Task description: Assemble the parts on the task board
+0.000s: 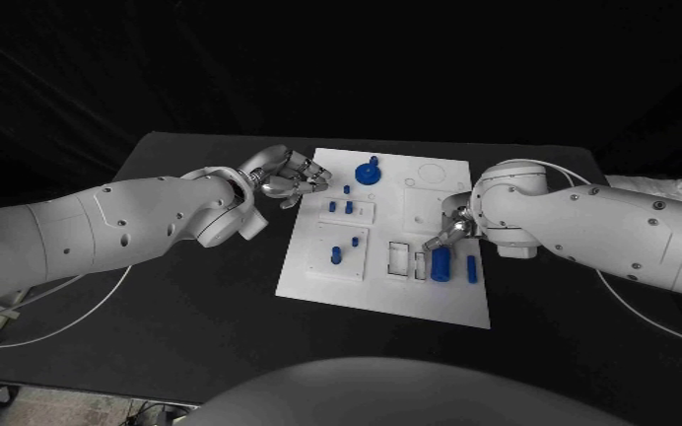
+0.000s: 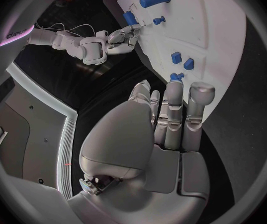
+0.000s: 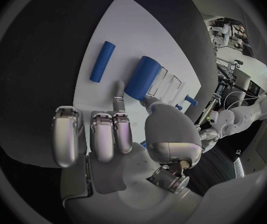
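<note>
Head view: nearest the camera, at lower centre of the frame, is the robot's own grey body, and beyond it the near edge of the white task board (image 1: pixel 320 288). In its lower right part two blue parts lie flat: a thick blue cylinder (image 1: pixel 443 264) and, just right of it, a thin blue rod (image 1: pixel 472 267), both with long axes running up and down the frame. The right hand (image 1: pixel 446 231) hangs just above and left of the cylinder, fingers reaching down toward it, so it is plainly the nearer hand; whether it touches the part I cannot tell here. The left hand (image 1: pixel 289 177) sits at the board's upper left edge, fingers curled, holding nothing visible. A blue knob (image 1: pixel 369 172) stands at the board's top.

Left wrist view: the left hand (image 2: pixel 164 129) fills the centre, fingers straight and close together, empty, tips at the board's edge beside small blue pegs (image 2: pixel 182 60).

Right wrist view: the right hand (image 3: pixel 118 134) is nearest, fingers loosely curled and apart, gripping nothing. The thick blue cylinder (image 3: pixel 142 77) lies just beyond its fingertips (image 3: pixel 118 92), the thin blue rod (image 3: pixel 102 61) beside it, parallel. Open board surrounds both parts, with the black table (image 3: pixel 40 59) edge near the rod.
</note>
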